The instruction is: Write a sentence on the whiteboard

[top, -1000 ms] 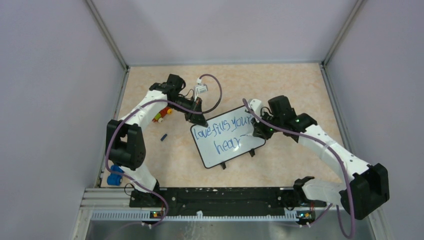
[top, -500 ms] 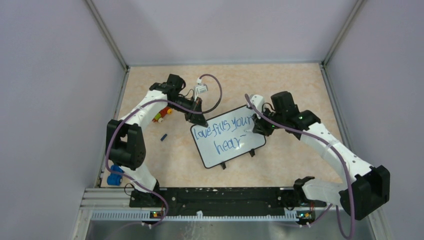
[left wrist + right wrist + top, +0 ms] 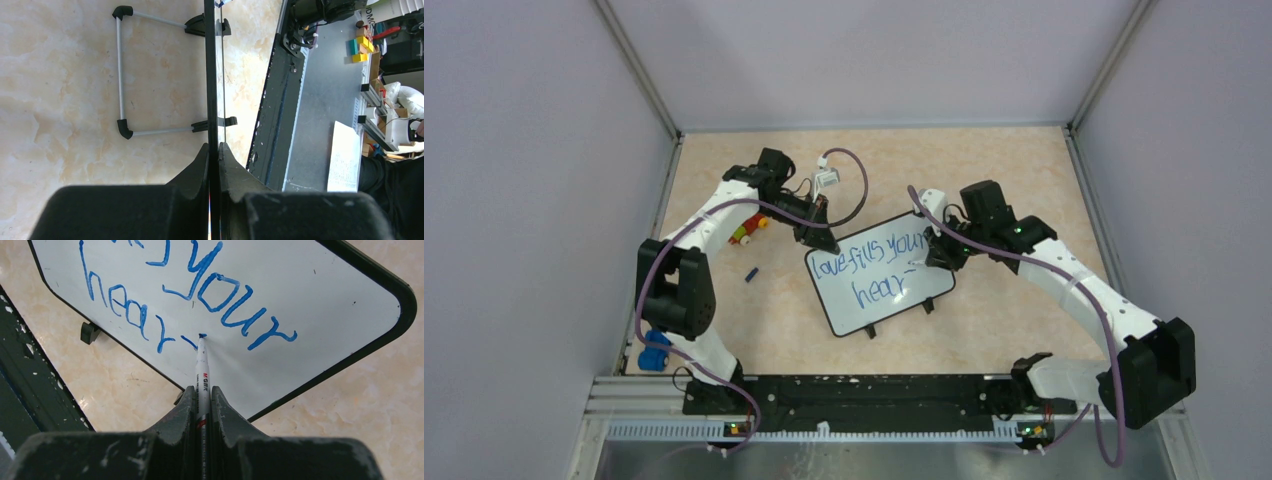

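Mid-table, toward near edge: whiteboard (image 3: 894, 302) propped, left gripper (image 3: 213, 148) pinching its frame. Right gripper (image 3: 202, 390) clamped on marker (image 3: 201, 369), tip at last letter of sentence (image 3: 869, 253). Wants light pressure, short clean stroke, board steady.

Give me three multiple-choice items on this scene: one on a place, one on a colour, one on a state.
1. Where does the left pincer grip the whiteboard?
A. its right edge
B. the corner near "love"
C. its near edge

2. The lettering is:
A. blue
B. red
C. green

3. The right pincer is:
A. open, empty
B. shut on the whiteboard
C. shut on the marker

1 B: the jaws clamp the frame edge at that corner.
2 A: the strokes are blue.
3 C: the marker sits between its closed jaws.
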